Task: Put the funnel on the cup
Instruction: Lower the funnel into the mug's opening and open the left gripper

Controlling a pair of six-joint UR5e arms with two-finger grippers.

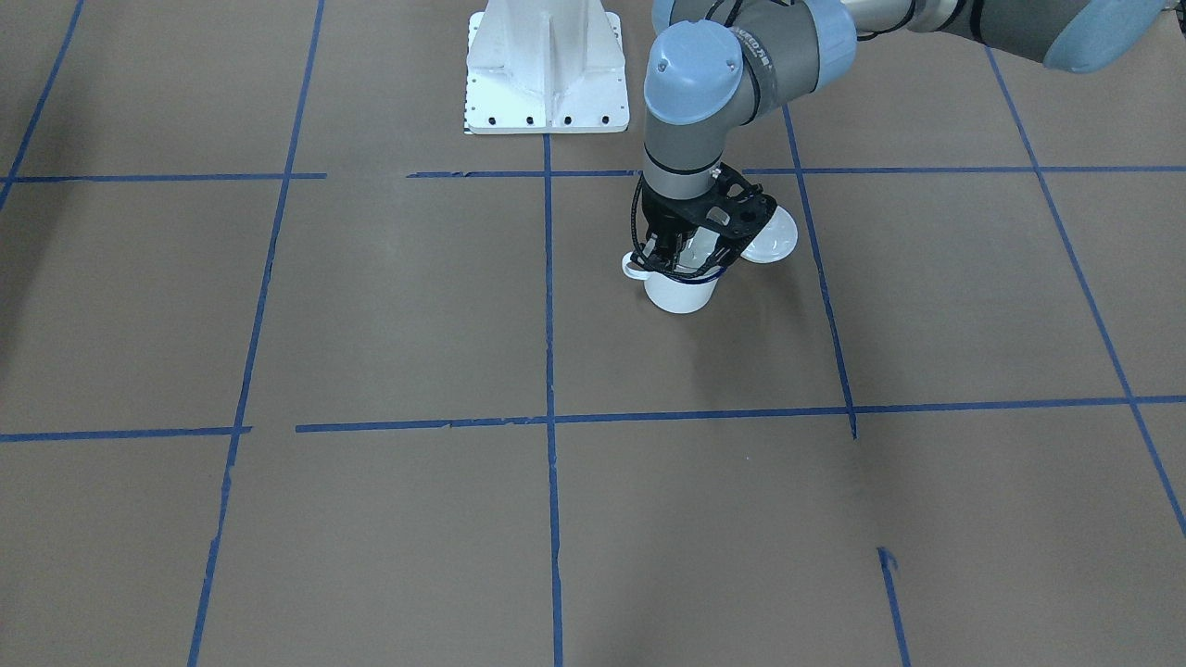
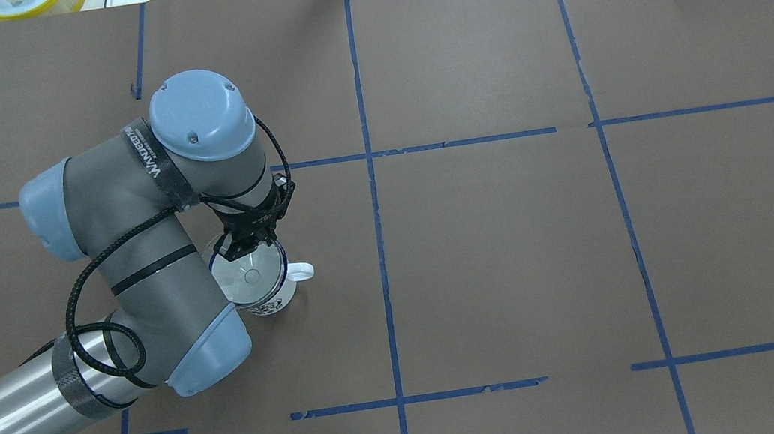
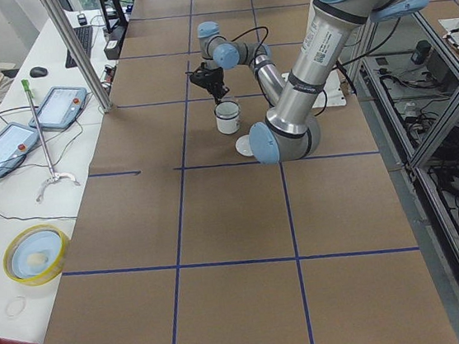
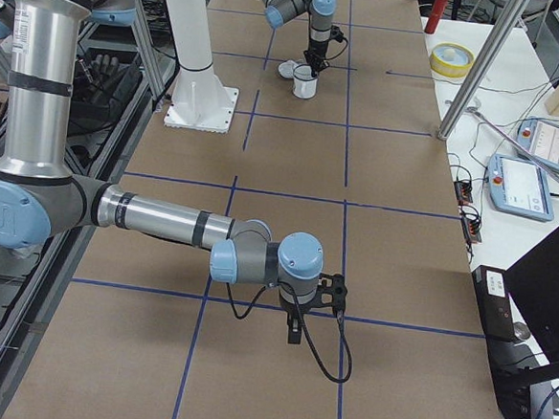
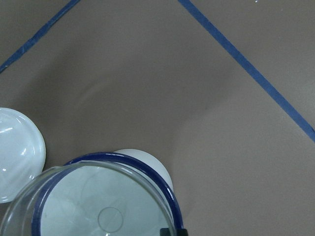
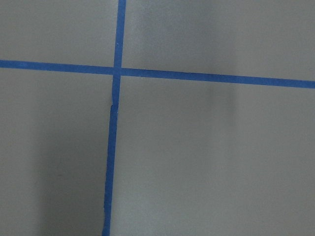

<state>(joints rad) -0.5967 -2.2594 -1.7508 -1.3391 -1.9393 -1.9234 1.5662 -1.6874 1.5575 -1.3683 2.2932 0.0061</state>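
Note:
The cup [image 1: 681,295] is a white mug with a blue rim and stands on the brown table, its handle to the right in the overhead view [image 2: 270,301]. The clear funnel [image 2: 251,275] sits in the cup's mouth, and in the left wrist view [image 5: 110,216] its rim lies slightly off the mug's blue rim [image 5: 147,169]. My left gripper [image 1: 681,255] is directly over the cup, its fingers closed on the funnel's far rim [image 2: 245,248]. My right gripper [image 4: 295,330] shows clearly only in the exterior right view, low over the table far from the cup. I cannot tell whether it is open or shut.
A white domed lid [image 1: 774,236] lies on the table right beside the cup and also shows in the left wrist view [image 5: 15,162]. The white robot base [image 1: 547,74] stands at the table's edge. A yellow bowl [image 2: 31,2] sits off the far edge.

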